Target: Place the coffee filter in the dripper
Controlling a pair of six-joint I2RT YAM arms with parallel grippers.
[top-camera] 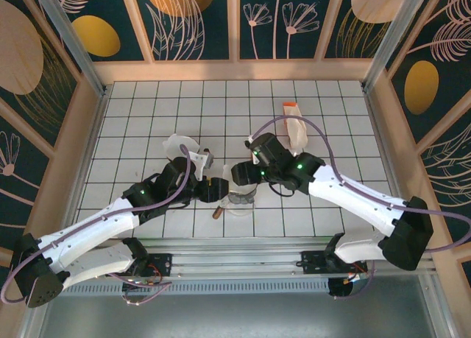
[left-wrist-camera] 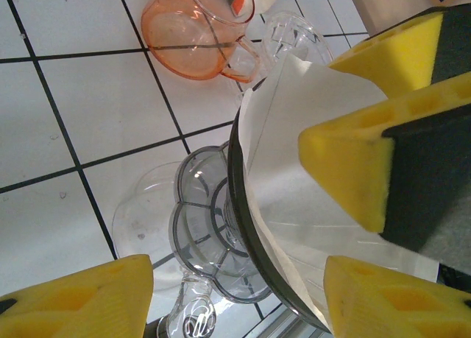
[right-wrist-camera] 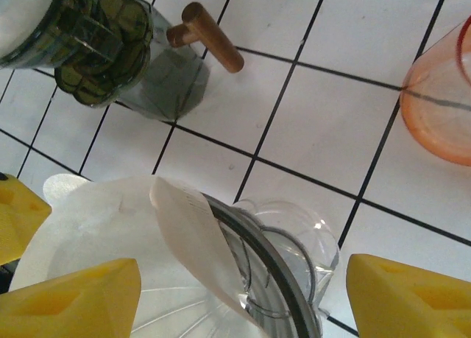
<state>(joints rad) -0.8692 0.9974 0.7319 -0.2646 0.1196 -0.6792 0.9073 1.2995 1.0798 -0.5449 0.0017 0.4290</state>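
The white left arm (top-camera: pixel 96 231) and white right arm (top-camera: pixel 353 194) are stretched forward and angled inward. The left yellow-padded two-finger gripper (top-camera: pixel 210 188) and right yellow-padded two-finger gripper (top-camera: pixel 243 177) are set near each other, jaws held apart.

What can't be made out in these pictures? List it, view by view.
Top external: the dripper is mostly covered by the left end effector and right end effector; its inside is unreadable.
Left wrist: part of the filter is hidden behind a yellow finger.
Right wrist: the orange cup is cut off by the right edge.
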